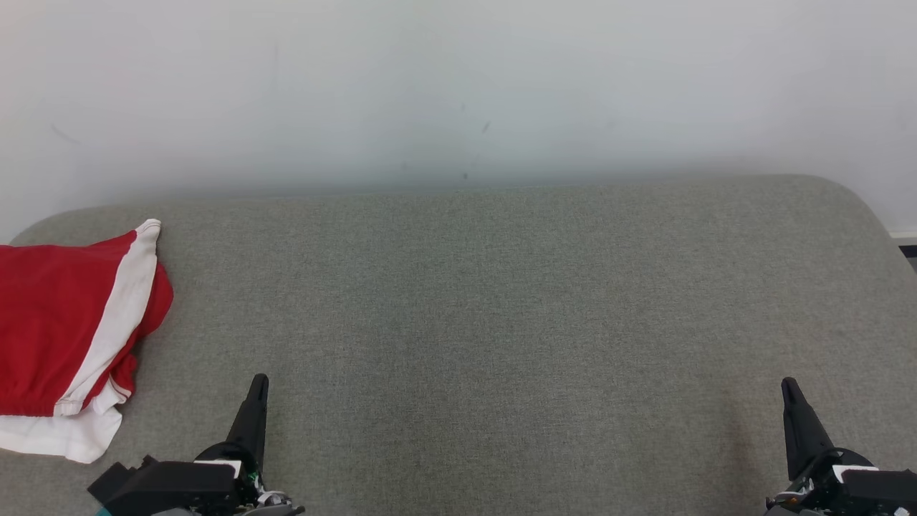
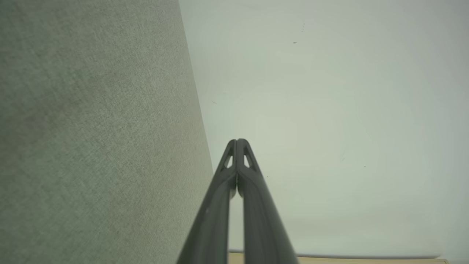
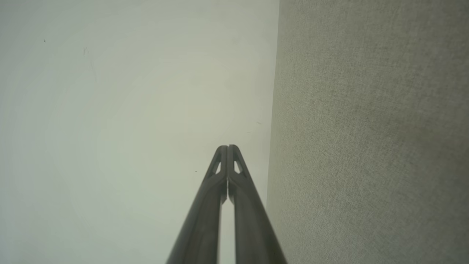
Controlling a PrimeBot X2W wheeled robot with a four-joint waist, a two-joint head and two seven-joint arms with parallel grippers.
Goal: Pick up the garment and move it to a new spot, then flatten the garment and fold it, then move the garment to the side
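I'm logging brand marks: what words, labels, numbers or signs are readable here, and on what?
None readable.
The red and white garment shows no print or tag; the grey cushion and wall carry no writing.
White patches at the bases of the left gripper and right gripper are too small to read.

Grey fabric surface (image 1: 501,301); folded red-white garment (image 1: 64,330) at left edge.

Left side: the red-and-white garment (image 1: 64,322) lies at the left edge of the grey padded surface (image 1: 501,301), near my left gripper (image 1: 259,381), not touching it.
Centre: I see bare fabric from the garment across to the rounded right corner — room for either arm to pass.
Back: the white wall (image 1: 458,86) rises behind the surface — my limit forward.
Right side: bare fabric around my right gripper (image 1: 788,385).
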